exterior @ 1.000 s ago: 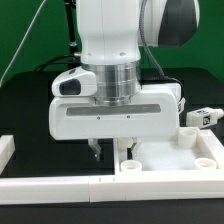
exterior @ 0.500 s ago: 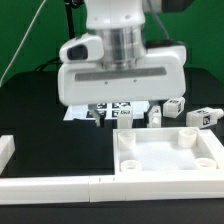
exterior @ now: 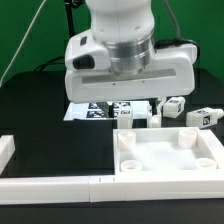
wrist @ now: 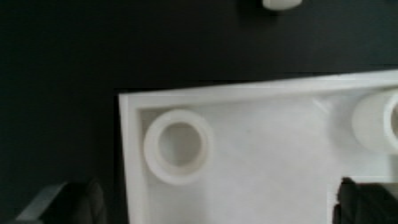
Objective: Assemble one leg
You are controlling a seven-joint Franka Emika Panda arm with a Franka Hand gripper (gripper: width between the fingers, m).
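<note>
The white tray-like tabletop [exterior: 165,155] lies at the front right of the exterior view, with round sockets [exterior: 128,141] in its corners. Several small white legs with black-and-white tags stand or lie behind it: one [exterior: 125,119], another [exterior: 158,115], a third [exterior: 175,105] and one at the far right [exterior: 205,117]. My gripper [exterior: 130,102] hangs above the tabletop's far left corner. In the wrist view my gripper [wrist: 214,205] is open and empty, its dark fingertips [wrist: 63,205] wide apart over the tabletop's corner [wrist: 249,150] and a socket [wrist: 178,145].
The marker board [exterior: 95,108] lies flat on the black table behind the tabletop, partly hidden by my hand. A low white wall [exterior: 50,185] runs along the front edge, with a white block [exterior: 5,150] at the exterior view's left.
My gripper has risen from table level by the tabletop's left corner to well above it and moved toward the exterior view's right. The legs and marker board behind it have come into view.
</note>
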